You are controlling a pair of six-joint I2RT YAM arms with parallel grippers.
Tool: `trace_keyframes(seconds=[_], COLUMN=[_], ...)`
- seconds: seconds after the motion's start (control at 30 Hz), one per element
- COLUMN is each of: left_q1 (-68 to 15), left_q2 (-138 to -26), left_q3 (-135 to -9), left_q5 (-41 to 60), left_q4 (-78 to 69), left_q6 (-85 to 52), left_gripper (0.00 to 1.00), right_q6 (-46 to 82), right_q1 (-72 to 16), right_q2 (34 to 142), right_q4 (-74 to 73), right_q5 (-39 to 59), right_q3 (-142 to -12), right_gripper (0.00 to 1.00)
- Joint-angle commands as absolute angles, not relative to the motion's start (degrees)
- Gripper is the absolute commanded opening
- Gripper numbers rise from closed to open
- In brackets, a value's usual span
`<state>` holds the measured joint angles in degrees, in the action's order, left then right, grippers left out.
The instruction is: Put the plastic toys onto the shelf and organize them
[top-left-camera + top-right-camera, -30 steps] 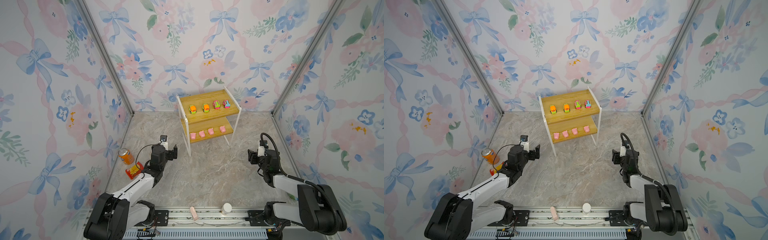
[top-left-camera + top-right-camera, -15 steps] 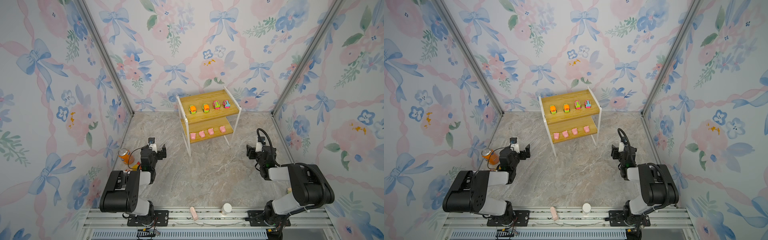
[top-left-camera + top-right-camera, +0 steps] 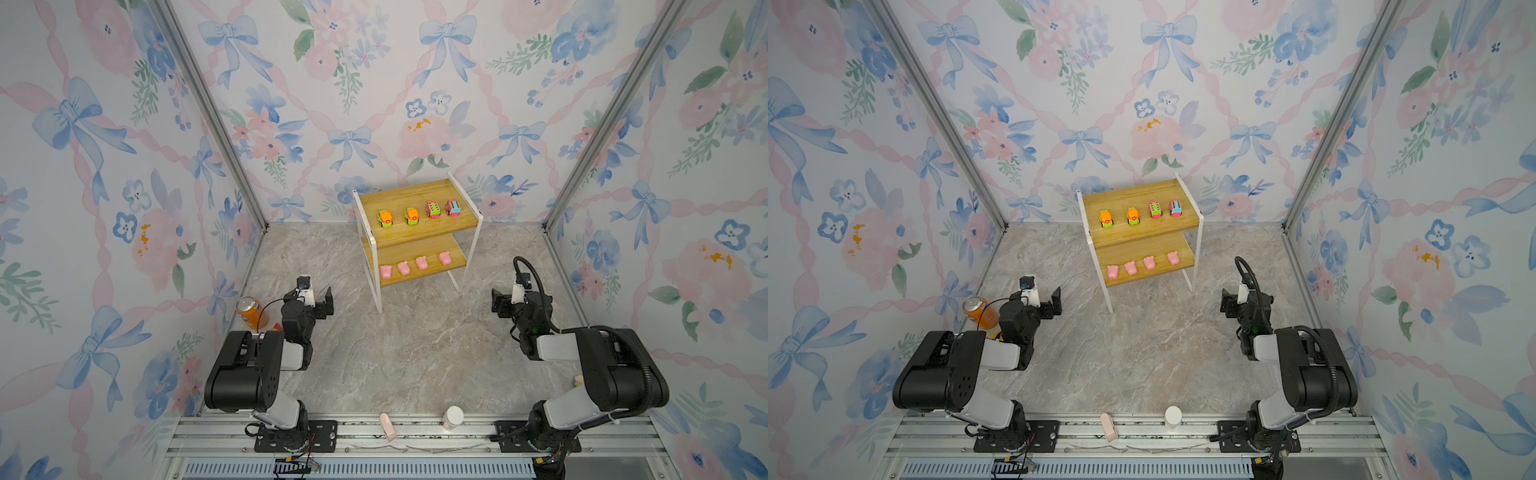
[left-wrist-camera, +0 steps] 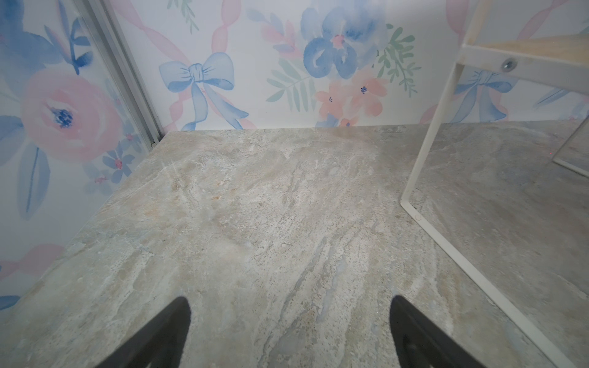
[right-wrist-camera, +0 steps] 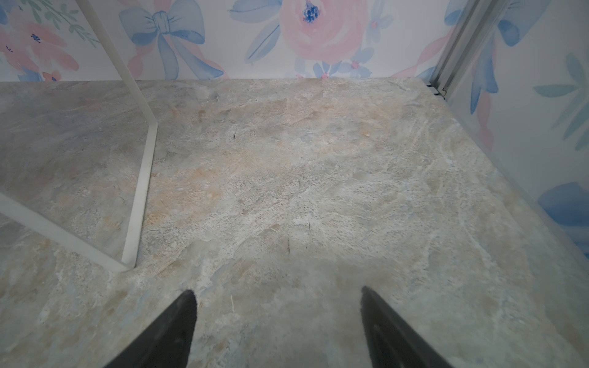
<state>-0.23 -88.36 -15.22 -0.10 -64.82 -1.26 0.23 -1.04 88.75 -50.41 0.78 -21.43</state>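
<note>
The two-tier wooden shelf (image 3: 415, 195) stands upright. Two orange-and-green cars (image 3: 385, 218) and two pink cars (image 3: 433, 209) sit in a row on its top board. Four pale-pink pigs (image 3: 403, 268) line its lower board.

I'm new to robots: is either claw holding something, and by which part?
Nothing is held: the left gripper and the right gripper both stand open and empty.

Marbled grey tabletop (image 3: 395, 353). A white-framed two-tier shelf (image 3: 376, 278) stands on it, centre, near the back wall. Top board (image 3: 415, 195): two orange-and-green cars (image 3: 385, 218), then two pink cars (image 3: 432, 209), one row, spaced apart. Lower board (image 3: 415, 251): four pigs (image 3: 385, 272) in a row along its front edge. Orange can (image 3: 248, 312) on the tabletop by the left wall. White bottle (image 3: 452, 417) and pink piece (image 3: 388, 426) at the front rim.
</note>
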Motion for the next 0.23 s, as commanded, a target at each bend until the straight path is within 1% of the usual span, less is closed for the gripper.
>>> trace_keyframes(seconds=[0.0,0.07,0.2], left_q1=[0.12,0.35,0.39], left_q2=[-89.19,-89.16,-89.11], left_q3=[-14.19,-14.15,-14.19], left_q5=[1.05,2.94,2.99], left_q4=[-67.23,-67.24,-67.24], left_q6=[-1.94,-1.63,-1.41], left_gripper=[0.98,0.98,0.98], right_q6=[-0.53,-0.38,-0.53], right_q1=[-1.8,-1.58,-1.85], right_q2=[88.59,88.68,88.59], right_q4=[-51.97,-51.94,-52.03], right_q5=[-0.67,-0.17,-0.85], right_q3=[-22.41,-22.47,-22.33], right_gripper=[0.78,0.77,0.82])
